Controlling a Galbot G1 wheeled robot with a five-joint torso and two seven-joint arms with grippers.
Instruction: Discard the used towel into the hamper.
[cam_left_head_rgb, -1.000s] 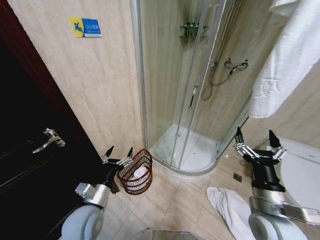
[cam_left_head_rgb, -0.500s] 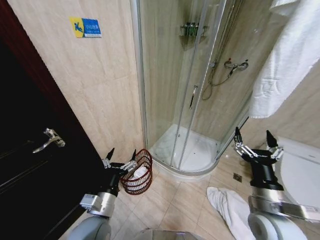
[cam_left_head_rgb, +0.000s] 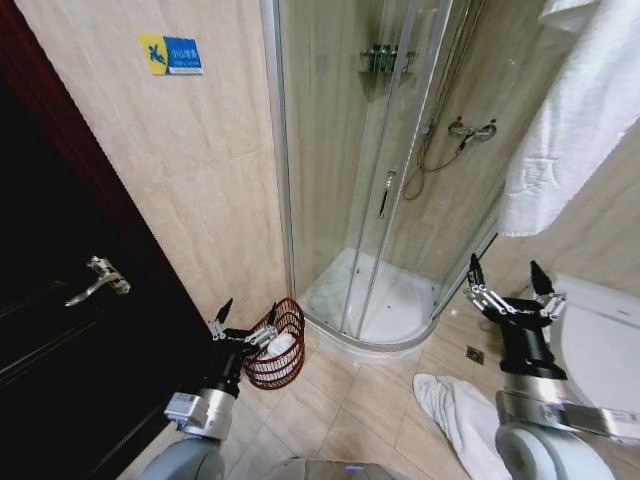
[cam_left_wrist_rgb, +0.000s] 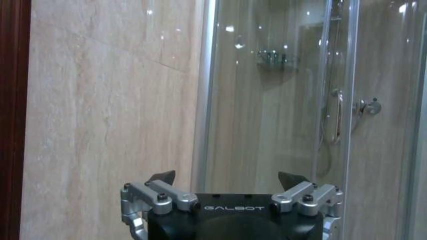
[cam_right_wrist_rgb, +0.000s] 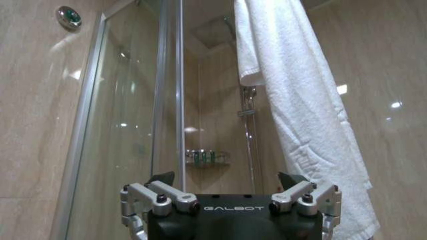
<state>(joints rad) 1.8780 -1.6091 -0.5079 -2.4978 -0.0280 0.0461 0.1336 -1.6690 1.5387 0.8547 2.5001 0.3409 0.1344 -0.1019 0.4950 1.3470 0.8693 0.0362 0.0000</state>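
You're pre-grasp: both grippers, left (cam_left_head_rgb: 246, 318) and right (cam_left_head_rgb: 502, 279), are spread, empty; floor towel (cam_left_head_rgb: 462, 418) (beside right arm) needs grabbing, then hamper (cam_left_head_rgb: 279, 347).

a tiled bathroom: glass shower cabin (cam_left_head_rgb: 385, 180), hanging white towel (cam_left_head_rgb: 580, 110).

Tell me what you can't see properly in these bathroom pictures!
- Hamper, head view: the left gripper covers part of its left rim, so how much white cloth lies inside stays unclear.
- Towel on the floor, head view: the right arm and bottom edge cut it off.
- Blue and yellow wall sign, head view: writing too small.
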